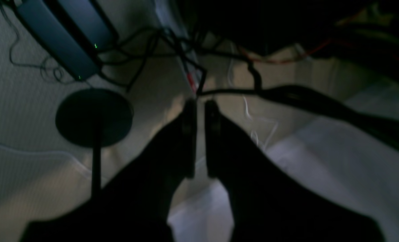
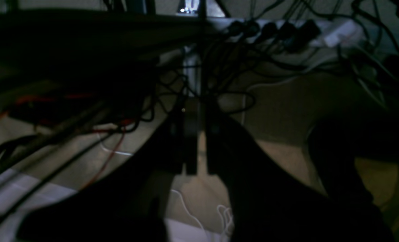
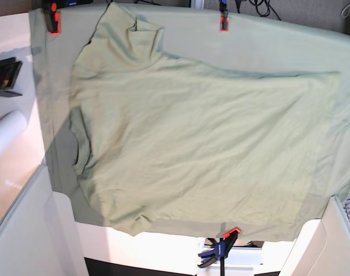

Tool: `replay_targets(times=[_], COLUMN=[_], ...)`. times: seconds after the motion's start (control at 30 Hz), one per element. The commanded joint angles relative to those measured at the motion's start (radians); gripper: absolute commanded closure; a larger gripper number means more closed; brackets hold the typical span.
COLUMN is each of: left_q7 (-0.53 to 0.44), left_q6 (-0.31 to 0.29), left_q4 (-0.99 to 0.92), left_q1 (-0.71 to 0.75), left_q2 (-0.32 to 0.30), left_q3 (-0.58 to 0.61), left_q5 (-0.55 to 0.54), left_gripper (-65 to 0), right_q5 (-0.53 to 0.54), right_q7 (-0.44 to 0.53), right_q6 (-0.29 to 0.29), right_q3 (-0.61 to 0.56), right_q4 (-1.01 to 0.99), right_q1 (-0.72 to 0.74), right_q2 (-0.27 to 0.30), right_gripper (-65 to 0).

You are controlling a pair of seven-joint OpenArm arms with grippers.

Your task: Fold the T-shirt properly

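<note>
The pale sage-green T-shirt (image 3: 203, 144) lies spread flat in the base view, its neck opening (image 3: 80, 146) at the left. One sleeve (image 3: 129, 31) points to the far edge and the other (image 3: 131, 221) to the near edge. Neither arm shows in the base view. In the left wrist view my left gripper (image 1: 200, 102) hangs over the floor, fingers nearly together with nothing between them. My right gripper (image 2: 198, 111) stands the same way over cables, holding nothing. The T-shirt appears in neither wrist view.
A larger green cloth (image 3: 278, 46) covers the table under the shirt, held by orange clamps (image 3: 52, 20) (image 3: 223, 22) and a blue and orange clamp (image 3: 220, 248). A white roll (image 3: 5, 135) lies at the left. A black round stand base (image 1: 93, 116) and a power strip (image 2: 286, 30) sit on the floor.
</note>
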Motion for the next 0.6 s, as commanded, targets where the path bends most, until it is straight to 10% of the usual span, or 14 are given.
replay_targets(times=[0.0,0.27,0.57], left_q7=[-0.010,0.006,0.006], left_q6=[-0.031,-0.248,-0.257], left_q4=[0.056,0.455,0.808], left_q1=[0.031,0.265,0.456], left_q2=[-0.018,-0.069,-0.121], left_q3=[-0.007,-0.260,-0.497], left_q5=[-0.021,-0.156,-0.216], left_gripper=[-4.1,-4.1,-4.5], right_q5=[0.035,0.275,0.423], right_q7=[0.003,-0.220,-0.460], right_q6=[0.008,0.008,0.008], right_q3=[0.000,0.000,0.032], right_q4=[0.050,0.469,0.960], right_q1=[-0.040,-0.259,-0.420], right_q2=[0.014,0.103,0.128], right_gripper=[-3.6,-3.6,-3.6])
